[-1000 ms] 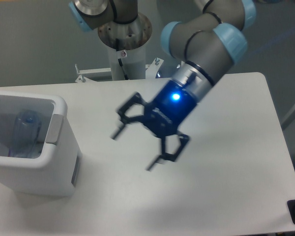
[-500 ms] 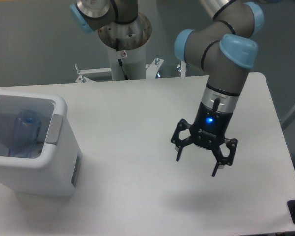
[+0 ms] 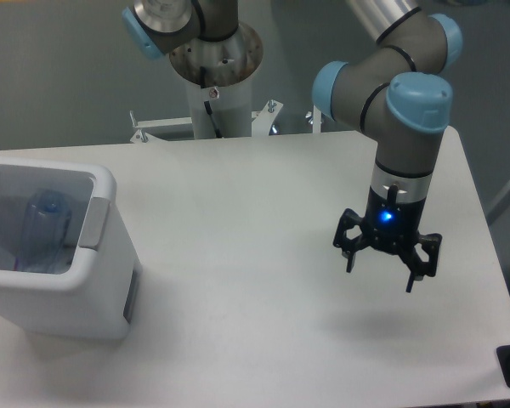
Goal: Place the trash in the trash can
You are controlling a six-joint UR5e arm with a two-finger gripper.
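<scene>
Gripper [image 3: 381, 278] has shifted right, empty, fingers spread; bottle [image 3: 44, 223] unmoved

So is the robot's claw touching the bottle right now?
Apart. The fixed camera shows the end effector hanging open over the bare right side of the table, while the bottle lies inside the trash can at far left.

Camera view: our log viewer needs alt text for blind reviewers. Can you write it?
A robot arm's open gripper hangs empty above the right side of a white table. At the left edge stands a white bin with a clear bottle inside.
</scene>
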